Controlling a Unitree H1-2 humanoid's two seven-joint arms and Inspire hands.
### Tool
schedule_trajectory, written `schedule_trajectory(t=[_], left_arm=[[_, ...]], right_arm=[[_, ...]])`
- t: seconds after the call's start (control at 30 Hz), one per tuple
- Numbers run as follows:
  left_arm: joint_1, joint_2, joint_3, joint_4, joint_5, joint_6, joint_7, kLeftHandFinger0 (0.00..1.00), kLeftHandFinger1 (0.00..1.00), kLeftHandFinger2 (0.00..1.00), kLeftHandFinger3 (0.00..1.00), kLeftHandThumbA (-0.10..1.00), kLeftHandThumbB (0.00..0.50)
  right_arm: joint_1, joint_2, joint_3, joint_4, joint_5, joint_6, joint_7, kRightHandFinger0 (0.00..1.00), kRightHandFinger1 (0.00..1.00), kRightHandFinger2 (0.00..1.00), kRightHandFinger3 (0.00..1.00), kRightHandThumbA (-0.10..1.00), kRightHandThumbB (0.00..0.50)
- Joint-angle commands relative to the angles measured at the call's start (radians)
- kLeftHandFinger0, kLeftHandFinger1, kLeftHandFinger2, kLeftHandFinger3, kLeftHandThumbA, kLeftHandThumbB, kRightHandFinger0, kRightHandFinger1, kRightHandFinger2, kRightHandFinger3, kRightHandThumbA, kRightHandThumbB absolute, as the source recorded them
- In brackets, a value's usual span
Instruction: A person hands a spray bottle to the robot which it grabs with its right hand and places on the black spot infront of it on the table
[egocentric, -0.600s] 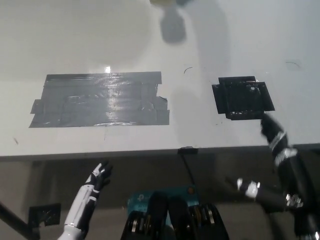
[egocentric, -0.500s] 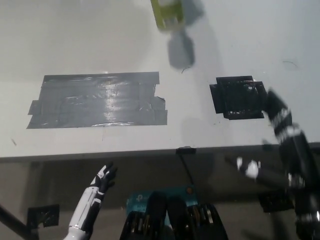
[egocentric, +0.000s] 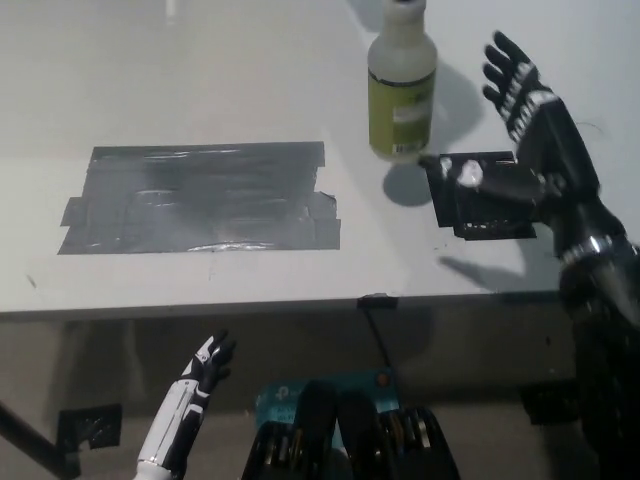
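Right fingers (egocentric: 507, 72): spread apart and raised, tips pointing toward the far side of the table; nothing is held between them.
Right hand (egocentric: 535, 130): black, open, above the table's right part, just right of the bottle and apart from it; the thumb, with a pale tip, reaches left over the black spot.
Right arm (egocentric: 600, 290): black, comes up from the lower right corner and crosses the table's near edge.
Bottle (egocentric: 402, 82): whitish, upright, with a yellow-green label on its side; its top runs out at the upper edge, so the spray head is not visible. It is just beyond the spot's left corner; whether it stands on the table or is held from above cannot be told. Its shadow lies on the table below it.
Black spot (egocentric: 487, 208): dark tape patch on the table's right part, partly covered by the right hand.
Grey tape (egocentric: 200, 198): wide patch on the table's left part, well apart from the bottle.
Table (egocentric: 150, 80): white, near edge crossing the lower middle.
Left hand (egocentric: 210, 362): white, resting below the table edge at lower left, fingers loosely apart, empty.
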Motion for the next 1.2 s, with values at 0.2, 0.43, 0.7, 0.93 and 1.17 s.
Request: schedule_trajectory(t=[0.2, 0.43, 0.7, 0.93, 1.17], left_arm=[[0.007, -0.008, 0.004, -0.051, -0.002, -0.013, -0.004, 1.0, 1.0, 1.0, 1.0, 1.0, 0.008], [0.011, -0.008, 0.009, -0.069, -0.011, 0.003, -0.012, 1.0, 1.0, 1.0, 1.0, 1.0, 0.046], [0.032, -0.007, 0.019, -0.086, -0.003, 0.004, -0.001, 1.0, 1.0, 1.0, 1.0, 1.0, 0.086], [0.027, -0.008, 0.026, -0.087, -0.004, 0.007, 0.0, 1.0, 1.0, 1.0, 1.0, 1.0, 0.095], [0.03, -0.01, 0.028, -0.085, -0.007, -0.007, 0.001, 1.0, 1.0, 1.0, 1.0, 1.0, 0.052]], right_arm=[[-0.249, 0.017, -0.045, 0.319, 0.078, 0.058, 0.007, 1.0, 1.0, 1.0, 1.0, 1.0, 0.461], [-0.346, 0.027, -0.045, 0.494, 0.048, 0.008, -0.015, 1.0, 1.0, 1.0, 1.0, 1.0, 0.366], [-0.409, 0.048, -0.026, 0.616, 0.05, -0.036, 0.014, 1.0, 1.0, 1.0, 1.0, 1.0, 0.411], [-0.467, 0.062, 0.011, 0.687, 0.006, -0.046, 0.0, 1.0, 1.0, 1.0, 1.0, 1.0, 0.446], [-0.481, 0.071, 0.048, 0.744, -0.033, -0.05, -0.026, 1.0, 1.0, 1.0, 1.0, 1.0, 0.364]])
